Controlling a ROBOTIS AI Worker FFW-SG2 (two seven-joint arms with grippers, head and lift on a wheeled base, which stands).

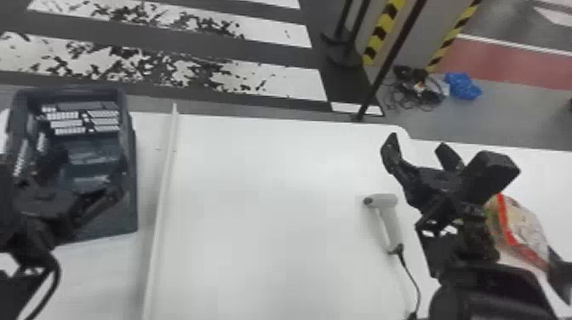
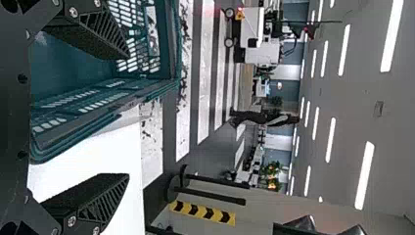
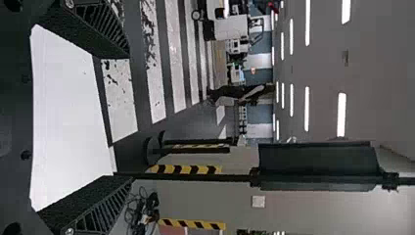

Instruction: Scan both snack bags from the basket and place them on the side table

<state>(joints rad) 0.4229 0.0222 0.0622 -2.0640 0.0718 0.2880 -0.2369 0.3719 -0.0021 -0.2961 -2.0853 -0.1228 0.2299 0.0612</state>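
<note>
"Where's the snack bag?"

"Red-edged snack bag (image 1: 523,230), lying on the side table (image 1: 544,178), off the counter's right edge. The right arm partly hides it from the head view."

"And nearest to that?"

"The right gripper (image 1: 418,149), raised by the counter's far right corner. Its fingers stand wide apart with nothing between them."

"What's on the counter (image 1: 272,204) itself?"

"A pale scanner (image 1: 388,208) on its side, near the right edge, its head toward the far edge. The dark cord (image 1: 413,281) runs toward the near edge."

"Over on the left?"

"A raised white strip (image 1: 164,178) runs across the counter's left side. Past it sits the dark basket (image 1: 132,187), near the far edge of the counter. The left gripper (image 1: 74,176) is over the basket, fingers spread apart."
</note>
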